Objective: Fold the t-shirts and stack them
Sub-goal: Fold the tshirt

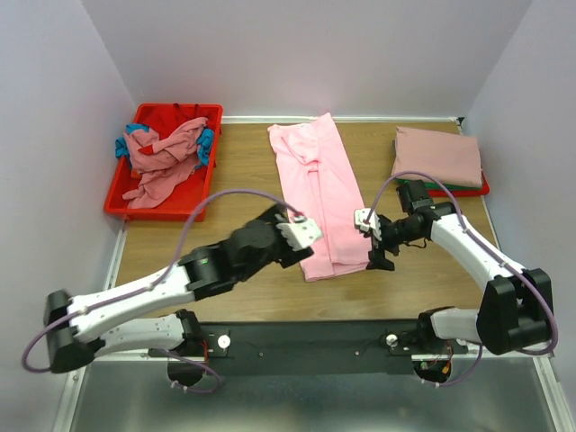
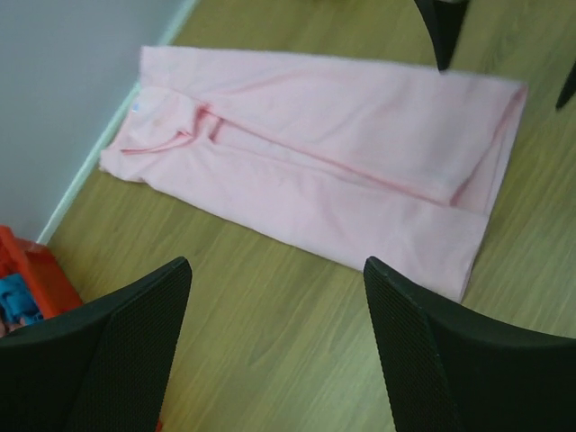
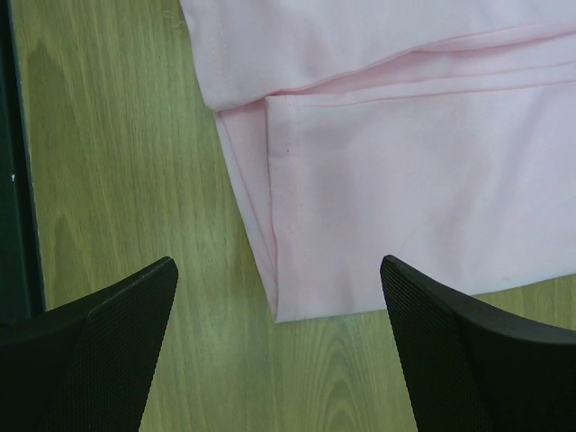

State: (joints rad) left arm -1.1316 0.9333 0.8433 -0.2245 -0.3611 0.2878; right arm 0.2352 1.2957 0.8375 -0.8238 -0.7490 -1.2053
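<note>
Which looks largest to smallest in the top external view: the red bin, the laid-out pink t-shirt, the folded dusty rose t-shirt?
1. The pink t-shirt and the red bin cover about alike; too close to rank.
2. The dusty rose t-shirt, folded, is clearly smallest.

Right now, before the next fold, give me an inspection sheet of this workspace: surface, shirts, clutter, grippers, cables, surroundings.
Surface: wooden table, bare wood around the shirts.
Job's things: pink t-shirt flat at centre, folded into a long strip; folded stack at far right, dusty rose on top, green and red edges beneath; crumpled shirts, rose and teal, in the bin.
Clutter: red bin at far left; nothing else seen.
Grippers: left gripper open, empty, by the strip's left side; right gripper open, empty, at its near right corner.
Cables: a purple cable arches over each arm.
Surroundings: white walls on three sides.
</note>
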